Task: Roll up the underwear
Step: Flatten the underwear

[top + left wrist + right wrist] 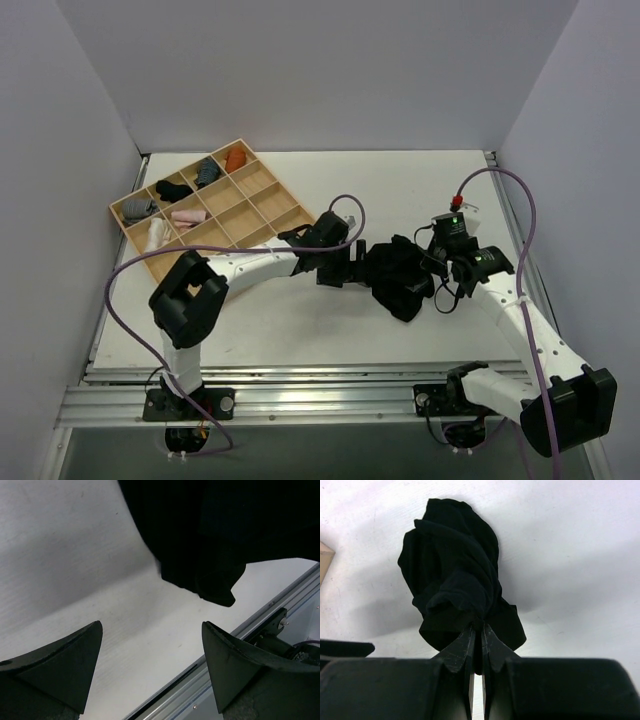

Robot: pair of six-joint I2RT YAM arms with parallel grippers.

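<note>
Black underwear (pixel 398 278) tight in the right hand (pixel 481 630); left hand (pixel 151 626) agape, empty, alongside.

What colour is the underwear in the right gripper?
Plain black underwear, no pattern; right wrist view shows it best.

Clearance as I read it:
- Table (pixel 420 190), far right half: bare; I can pass up to the back wall.
- Far left corner: tray (pixel 175 172), set at an angle, blocks it.
- Centre: underwear (pixel 398 275), a bunched heap pinched in my right gripper (pixel 481 630), fills the gap between both arms.
- Left gripper (pixel 152 627): jaws wide, bare table between them, underwear's edge just ahead.
- Near edge: rail (pixel 330 400).
- Side walls (pixel 50 150) hem in both flanks.
</note>
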